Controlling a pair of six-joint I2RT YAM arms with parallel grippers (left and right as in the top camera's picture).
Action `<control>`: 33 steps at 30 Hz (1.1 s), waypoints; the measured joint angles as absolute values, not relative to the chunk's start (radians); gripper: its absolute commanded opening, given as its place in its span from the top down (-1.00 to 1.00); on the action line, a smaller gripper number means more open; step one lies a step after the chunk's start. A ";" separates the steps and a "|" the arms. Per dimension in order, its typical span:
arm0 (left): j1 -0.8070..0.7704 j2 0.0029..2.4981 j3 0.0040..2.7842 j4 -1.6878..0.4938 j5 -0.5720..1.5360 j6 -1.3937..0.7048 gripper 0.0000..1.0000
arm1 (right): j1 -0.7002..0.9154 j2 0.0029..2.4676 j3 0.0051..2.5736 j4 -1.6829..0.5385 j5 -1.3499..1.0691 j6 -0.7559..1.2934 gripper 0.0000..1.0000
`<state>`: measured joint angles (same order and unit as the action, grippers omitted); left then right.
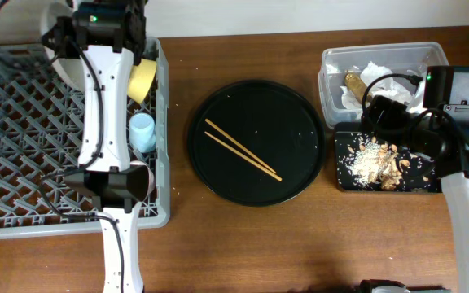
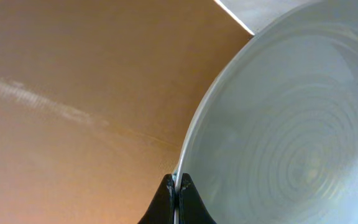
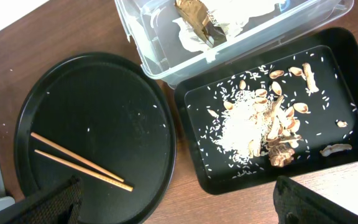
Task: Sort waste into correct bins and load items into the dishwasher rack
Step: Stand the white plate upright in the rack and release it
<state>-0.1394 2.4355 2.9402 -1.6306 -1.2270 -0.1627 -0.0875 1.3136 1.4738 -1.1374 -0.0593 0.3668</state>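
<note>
My left gripper [image 2: 176, 186] is shut on the rim of the pale grey-green plate [image 2: 291, 124], which it holds at the far edge of the grey dishwasher rack [image 1: 23, 138]; overhead the plate [image 1: 53, 41] shows beside the gripper [image 1: 96, 28]. A yellow bowl [image 1: 142, 81], a light blue cup [image 1: 142, 130] and a pink cup [image 1: 141, 181] sit in the rack. The chopsticks [image 1: 243, 150] [image 3: 79, 162] lie on the round black tray. My right gripper [image 3: 179, 205] [image 1: 385, 110] is open and empty above the bins. The napkin [image 3: 241, 9] and brown wrapper [image 3: 197, 15] are in the clear tub [image 1: 332, 81]. Food scraps [image 3: 278, 124] lie in the black rectangular tray [image 1: 348, 179].
The large round black tray [image 1: 300, 179] sits mid-table between the rack and the bins. White rice grains [image 3: 238, 127] are scattered in the rectangular tray. The left arm lies across the rack's right side.
</note>
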 measured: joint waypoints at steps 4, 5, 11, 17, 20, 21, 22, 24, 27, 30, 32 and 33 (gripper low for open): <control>-0.139 2.437 2.940 -1.584 -1.132 -0.032 1.00 | -0.088 1.314 1.474 -1.137 -0.059 0.367 -0.97; -0.133 2.439 2.940 -1.553 -1.097 0.017 1.00 | -0.088 1.314 1.474 -1.137 -0.059 0.367 -0.97; -0.079 2.499 2.939 -1.399 -0.967 0.249 1.00 | -0.088 1.314 1.474 -1.138 -0.059 0.367 -0.97; -0.043 2.523 2.926 -1.342 -0.937 0.296 1.00 | -0.088 1.314 1.474 -1.137 -0.059 0.368 -0.97; -0.036 2.523 2.926 -1.342 -0.937 0.296 1.00 | -0.088 1.314 1.474 -1.137 -0.059 0.367 -0.97; -0.033 2.523 2.926 -1.341 -0.934 0.296 1.00 | -0.088 1.314 1.474 -1.137 -0.059 0.368 -0.97; -0.031 2.523 2.925 -1.340 -0.931 0.296 1.00 | -0.088 1.314 1.474 -1.137 -0.059 0.367 -0.97; -0.030 2.523 2.910 -1.320 -0.931 0.295 1.00 | -0.088 1.314 1.474 -1.137 -0.059 0.367 -0.97; -0.027 2.523 2.852 -1.285 -0.930 0.296 1.00 | -0.088 1.314 1.474 -1.137 -0.059 0.367 -0.97; -0.020 2.524 2.794 -1.249 -0.929 0.295 1.00 | -0.088 1.314 1.474 -1.137 -0.059 0.367 -0.97; -0.012 2.524 2.769 -1.225 -0.927 0.295 1.00 | -0.088 1.314 1.474 -1.137 -0.059 0.367 -0.97; -0.007 2.525 2.759 -1.220 -0.926 0.295 1.00 | -0.088 1.314 1.474 -1.137 -0.059 0.367 -0.97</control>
<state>-0.0067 2.5248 2.7586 -1.2198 -0.9264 0.2951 -0.0875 1.3140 1.4738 -1.1374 -0.0593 0.3668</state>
